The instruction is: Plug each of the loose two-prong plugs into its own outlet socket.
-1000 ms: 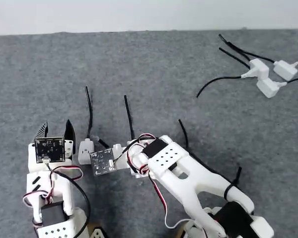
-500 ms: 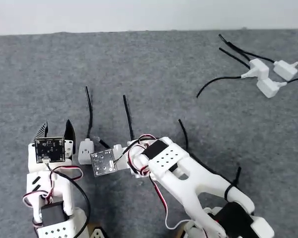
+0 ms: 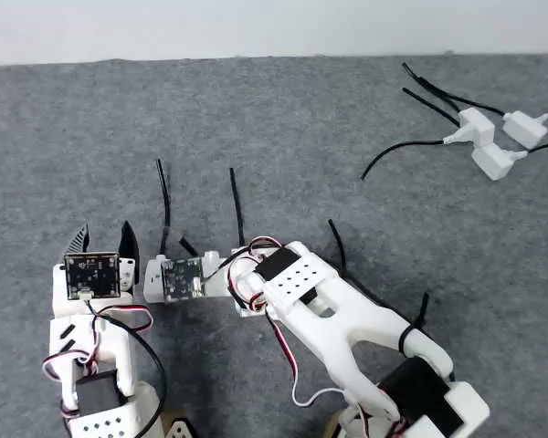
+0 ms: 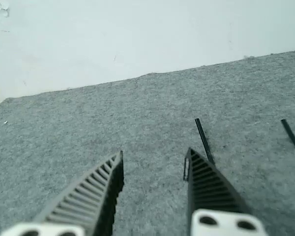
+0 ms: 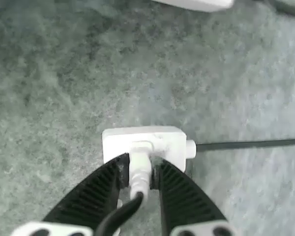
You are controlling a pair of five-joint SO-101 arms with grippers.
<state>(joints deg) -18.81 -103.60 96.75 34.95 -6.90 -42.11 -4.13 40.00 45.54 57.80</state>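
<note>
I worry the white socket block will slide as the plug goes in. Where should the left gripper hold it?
Likely the socket block's bare end, away from the cable. The plug and right gripper take the middle of one long face, so the left gripper would best come down from above, jaws across the flat long faces.

A plug [image 5: 140,177] is held in the right gripper [image 5: 139,163], against an outlet socket [image 5: 145,142] on the mat [image 3: 301,128]. The left gripper [image 3: 104,230] is stationed just to its left. Corded blocks [image 3: 493,161] are grouped at the far right.
</note>
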